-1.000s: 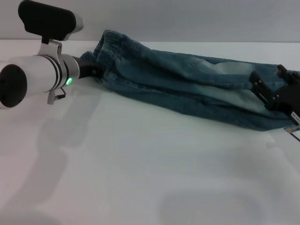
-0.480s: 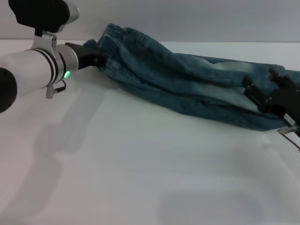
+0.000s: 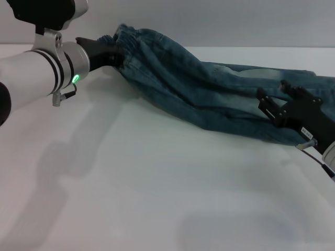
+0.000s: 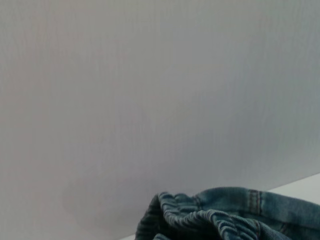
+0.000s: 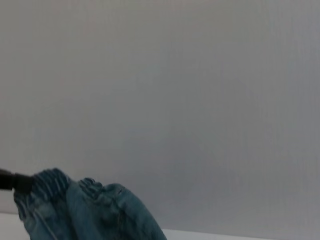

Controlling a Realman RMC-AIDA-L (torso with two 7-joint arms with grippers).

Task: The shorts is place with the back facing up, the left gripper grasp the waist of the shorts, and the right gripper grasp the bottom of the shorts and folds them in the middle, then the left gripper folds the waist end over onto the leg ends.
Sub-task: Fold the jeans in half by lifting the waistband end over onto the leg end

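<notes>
The left claw [image 3: 107, 52] is closed on the waist of the shorts [image 3: 128, 39], its fingertips buried in the gathered band and hard to make out; the shorts [image 3: 209, 94] lie folded lengthwise on the white counter [image 3: 157, 183], stretched from the raised waist at far left to the leg ends at right, which run out of the head view's edge; the right claw [image 3: 280, 107] sits over the bottom of the shorts [image 3: 272, 133], but whether it pinches the denim cannot be told; the left wrist view shows only the ruffled waist against a grey wall [image 4: 150, 75]; the right wrist view catches the waist from afar; the left arm reaches in low, forearm angled across the counter.
</notes>
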